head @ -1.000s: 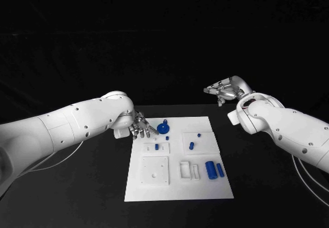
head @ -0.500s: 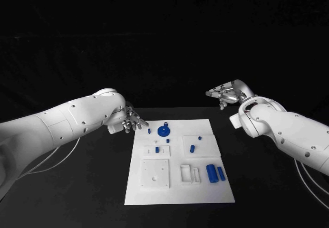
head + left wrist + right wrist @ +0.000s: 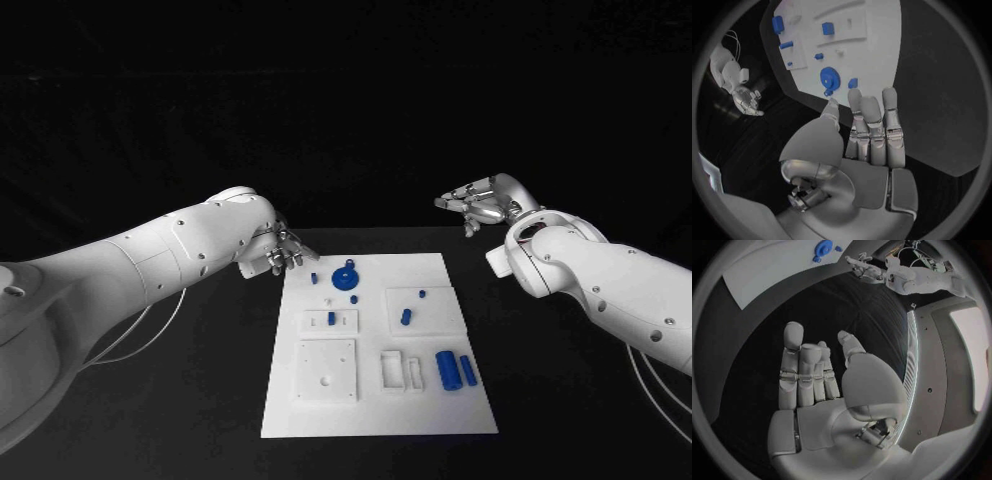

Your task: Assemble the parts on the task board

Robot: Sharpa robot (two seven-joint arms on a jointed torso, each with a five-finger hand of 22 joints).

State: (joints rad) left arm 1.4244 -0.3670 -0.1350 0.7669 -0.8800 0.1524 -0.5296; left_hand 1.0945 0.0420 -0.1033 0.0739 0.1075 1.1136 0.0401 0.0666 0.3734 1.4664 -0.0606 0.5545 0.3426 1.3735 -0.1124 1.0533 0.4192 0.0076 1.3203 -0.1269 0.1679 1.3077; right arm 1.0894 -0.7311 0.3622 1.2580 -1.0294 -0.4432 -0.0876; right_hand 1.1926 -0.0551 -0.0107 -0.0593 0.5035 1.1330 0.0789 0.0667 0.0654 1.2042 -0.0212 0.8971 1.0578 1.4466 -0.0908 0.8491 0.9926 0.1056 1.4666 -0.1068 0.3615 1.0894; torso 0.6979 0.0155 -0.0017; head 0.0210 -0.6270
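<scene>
Black table (image 3: 173, 400), board's (image 3: 378, 410) smallest parts indistinct

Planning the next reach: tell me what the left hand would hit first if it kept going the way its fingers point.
Probably the small blue piece at the far edge of the white board, just beyond the left hand; the blue round disc sits beside it. Height above the board is unclear.

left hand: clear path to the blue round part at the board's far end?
Probably yes. The left hand hovers open at the task board's far left corner, holding nothing, and nothing lies between it and the blue round part.
</scene>
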